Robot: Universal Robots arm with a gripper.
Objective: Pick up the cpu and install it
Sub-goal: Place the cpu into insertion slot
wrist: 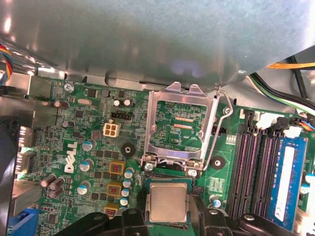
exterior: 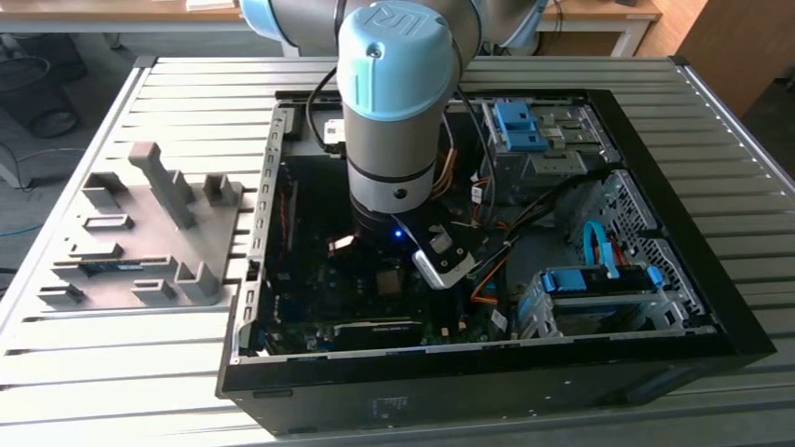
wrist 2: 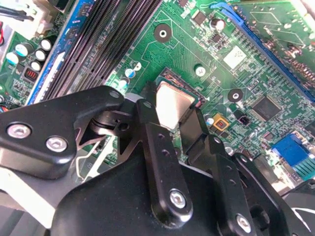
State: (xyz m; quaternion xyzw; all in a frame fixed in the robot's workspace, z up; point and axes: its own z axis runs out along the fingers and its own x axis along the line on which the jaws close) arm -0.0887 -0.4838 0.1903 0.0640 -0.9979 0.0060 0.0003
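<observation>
The cpu (wrist: 168,199) is a silver square lying flat in the socket on the green motherboard (wrist: 74,147); it also shows in the second wrist view as cpu (wrist 2: 172,101). My gripper (wrist: 168,219) is right over it, one black finger against each of two opposite sides, and it looks shut on the cpu. In the second wrist view the gripper (wrist 2: 171,107) straddles the chip in the same way. In the exterior view the arm (exterior: 395,140) reaches straight down into the open computer case (exterior: 671,186).
The socket's metal load plate (wrist: 177,125) stands open beside the cpu, its lever (wrist: 224,123) raised. Black memory slots (wrist: 253,169) and a blue memory stick (wrist: 285,182) lie close by. Cables (exterior: 534,209) and drive cages (exterior: 597,298) fill the case. A grey fixture (exterior: 149,233) sits on the table.
</observation>
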